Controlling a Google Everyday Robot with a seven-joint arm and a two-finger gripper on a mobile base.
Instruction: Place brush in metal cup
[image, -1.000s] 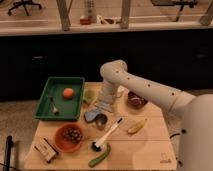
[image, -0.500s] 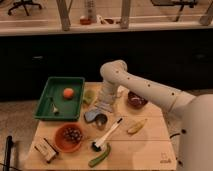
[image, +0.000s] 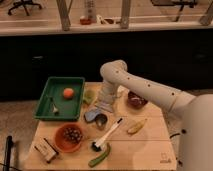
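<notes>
The brush (image: 110, 132) lies flat on the wooden table (image: 150, 142), its white handle pointing up right and its dark bristle head at the lower left. The metal cup (image: 101, 121) stands just left of the handle's upper part, small and silvery with a dark inside. My gripper (image: 101, 110) hangs from the white arm right above and behind the cup, close to it and apart from the brush.
A green tray (image: 50, 106) with an orange fruit (image: 68, 92) sits at the left. An orange bowl (image: 68, 137), a dark red bowl (image: 136, 99), a yellow banana-like item (image: 135, 127), a green vegetable (image: 99, 156) and a small box (image: 46, 149) share the table.
</notes>
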